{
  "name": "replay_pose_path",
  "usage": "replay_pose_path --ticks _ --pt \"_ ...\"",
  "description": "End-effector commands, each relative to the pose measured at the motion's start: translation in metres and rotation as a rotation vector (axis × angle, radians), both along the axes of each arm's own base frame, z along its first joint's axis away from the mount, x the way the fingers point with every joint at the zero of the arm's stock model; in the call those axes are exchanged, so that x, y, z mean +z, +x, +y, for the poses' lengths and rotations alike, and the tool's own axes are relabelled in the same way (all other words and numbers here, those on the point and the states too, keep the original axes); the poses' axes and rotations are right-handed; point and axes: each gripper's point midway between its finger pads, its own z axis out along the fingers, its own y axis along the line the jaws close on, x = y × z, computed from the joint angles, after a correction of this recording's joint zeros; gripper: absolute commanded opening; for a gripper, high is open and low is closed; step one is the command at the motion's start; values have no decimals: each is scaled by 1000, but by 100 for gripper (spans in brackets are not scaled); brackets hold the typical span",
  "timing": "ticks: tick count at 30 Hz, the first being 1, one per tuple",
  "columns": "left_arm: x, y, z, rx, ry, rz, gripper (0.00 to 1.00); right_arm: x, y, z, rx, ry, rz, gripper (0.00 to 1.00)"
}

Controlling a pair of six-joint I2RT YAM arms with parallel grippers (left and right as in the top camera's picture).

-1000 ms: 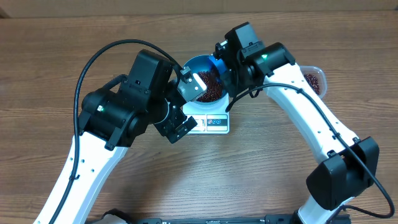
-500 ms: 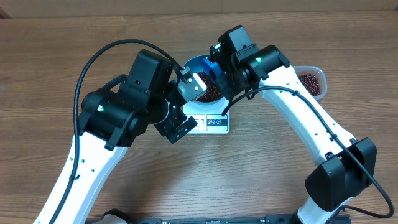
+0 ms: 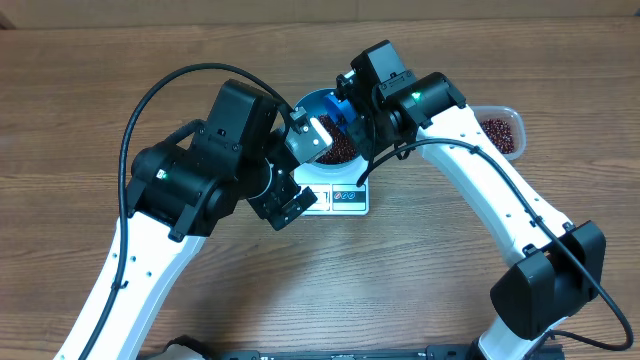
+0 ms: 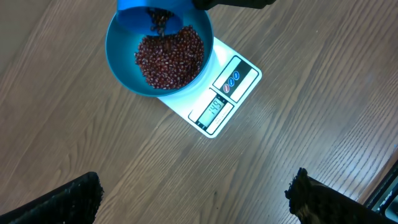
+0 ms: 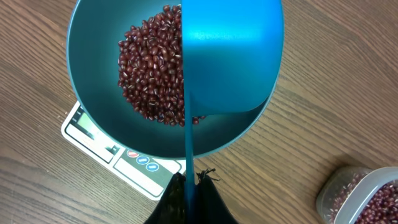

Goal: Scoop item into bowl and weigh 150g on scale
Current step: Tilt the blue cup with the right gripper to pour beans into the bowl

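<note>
Here, one heap of beans (image 4: 169, 56) is held in one blue bowl (image 4: 121, 59), seated on one white scale (image 4: 239, 78). One blue scoop (image 5: 233, 56) is clamped by its handle in the right gripper (image 5: 189, 193), tipped over the bowl. The left gripper (image 4: 196, 199) is spread wide, empty, above the table (image 4: 311, 143). One clear tub (image 5: 339, 180) is set well apart.

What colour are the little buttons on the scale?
One red, two blue buttons on the white scale; clearest from the right wrist view.

Counted: one bowl (image 4: 122, 53), one scale (image 4: 225, 93), one scoop (image 5: 233, 56), one tub (image 5: 333, 186); beans (image 4: 169, 56) too numerous to be counted singly
</note>
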Motion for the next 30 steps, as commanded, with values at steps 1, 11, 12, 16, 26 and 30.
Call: replay_pose_path --ticks 1,11,12,16,26,30 --pt "9 1 1 6 -10 -25 99 27 6 0 12 13 -76 4" --pt "9 1 1 6 -10 -25 100 27 7 -3 8 -3 -85 4" --pt "9 2 1 6 -10 -25 100 27 7 -3 8 -3 -84 4" --pt "9 1 1 6 -10 -25 99 27 7 -3 8 -3 -84 4" --pt "9 1 1 6 -10 -25 100 27 2 7 25 56 -55 4" --pt "9 1 1 6 -10 -25 99 28 -3 14 6 156 5 4"
